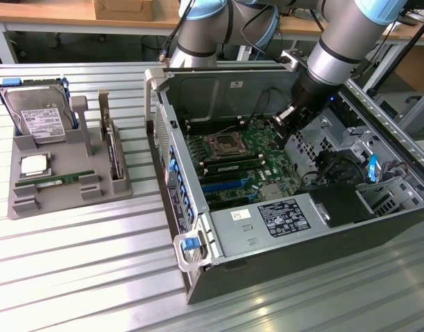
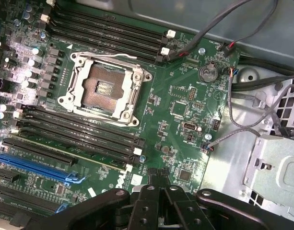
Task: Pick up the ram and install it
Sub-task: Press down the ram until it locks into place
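Observation:
A ram stick (image 1: 57, 181), long, thin and green, lies flat in the grey tray (image 1: 66, 200) at the exterior view's left. My gripper (image 1: 283, 128) hangs inside the open computer case, over the motherboard (image 1: 250, 155) and far from the tray. In the wrist view my gripper (image 2: 158, 178) is shut, its black fingertips (image 2: 151, 184) pressed together with nothing between them, just above the board's edge near the long memory slots (image 2: 79, 132). A thin pale-green edge (image 2: 84, 154) runs along one of those slots. The square processor socket (image 2: 106, 86) is bare.
The tray also holds a silver hard drive (image 1: 37, 116), a small square processor chip (image 1: 33, 164) and a board standing on edge (image 1: 115, 152). Loose cables (image 2: 233, 28) cross the case's upper corner. A metal drive cage (image 2: 276, 172) and the power supply (image 1: 267, 221) flank the motherboard.

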Robot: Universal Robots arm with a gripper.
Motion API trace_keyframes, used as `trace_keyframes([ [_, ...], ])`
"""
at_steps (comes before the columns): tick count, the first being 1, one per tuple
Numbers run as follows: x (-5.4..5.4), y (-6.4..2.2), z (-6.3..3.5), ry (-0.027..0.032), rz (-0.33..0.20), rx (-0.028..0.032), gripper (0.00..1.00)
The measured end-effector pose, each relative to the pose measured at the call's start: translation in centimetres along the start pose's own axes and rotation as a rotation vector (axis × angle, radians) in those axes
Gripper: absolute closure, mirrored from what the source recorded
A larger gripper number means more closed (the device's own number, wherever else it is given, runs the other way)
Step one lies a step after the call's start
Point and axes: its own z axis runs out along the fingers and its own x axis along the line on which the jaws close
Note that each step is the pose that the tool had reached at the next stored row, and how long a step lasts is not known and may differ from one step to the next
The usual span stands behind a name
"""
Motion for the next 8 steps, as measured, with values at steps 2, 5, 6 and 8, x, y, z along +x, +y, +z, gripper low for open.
trace_keyframes([
  [2,0.00,0.00,0.05,-0.0006,0.021,0.0012,0.89],
  [5,0.00,-0.01,0.11,-0.0020,0.050,0.0012,0.89],
  [6,0.00,-0.01,0.12,-0.0024,0.057,0.0011,0.89],
  [8,0.00,-0.01,0.16,-0.0035,0.081,0.0010,0.89],
])
